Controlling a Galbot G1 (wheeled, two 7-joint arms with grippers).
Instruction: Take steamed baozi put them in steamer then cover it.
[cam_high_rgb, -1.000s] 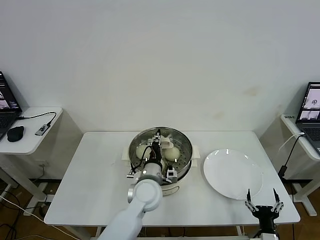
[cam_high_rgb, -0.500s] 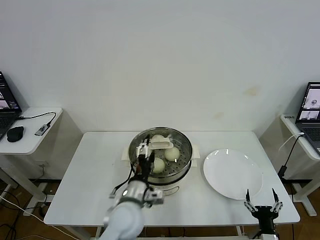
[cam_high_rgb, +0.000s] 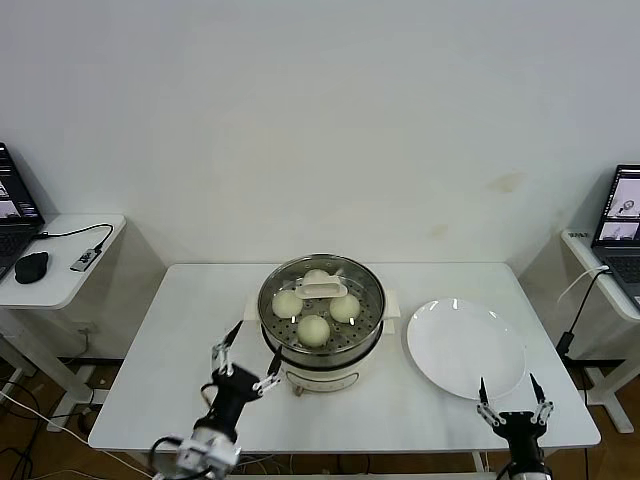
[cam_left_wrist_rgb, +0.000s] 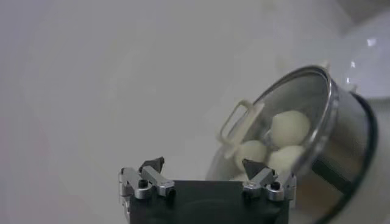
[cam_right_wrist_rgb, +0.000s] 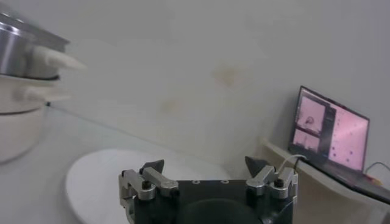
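Observation:
The steamer (cam_high_rgb: 322, 352) stands at the table's middle with the clear glass cover (cam_high_rgb: 362, 290) resting on it, its cream handle (cam_high_rgb: 320, 290) in the centre. Several cream-white steamed baozi (cam_high_rgb: 313, 329) show through the glass. My left gripper (cam_high_rgb: 247, 362) is open and empty, in front of the steamer and to its left, apart from it. In the left wrist view the gripper (cam_left_wrist_rgb: 203, 165) stands open, with the steamer (cam_left_wrist_rgb: 350, 137), the cover's handle (cam_left_wrist_rgb: 239, 122) and the baozi (cam_left_wrist_rgb: 289, 128) beyond it. My right gripper (cam_high_rgb: 508, 392) hangs open at the table's front right, (cam_right_wrist_rgb: 204, 165) empty.
A flat white plate (cam_high_rgb: 465, 347) lies bare to the right of the steamer, just beyond the right gripper, plate (cam_right_wrist_rgb: 97, 176). Side tables flank the work table: a mouse (cam_high_rgb: 30, 266) on the left one, a laptop (cam_high_rgb: 622, 205) on the right one, laptop (cam_right_wrist_rgb: 332, 131).
My left gripper has let go of the cover's handle, opened, and pulled back from above the steamer toward the table's front. The cover stays on the steamer. The right gripper barely shifted.

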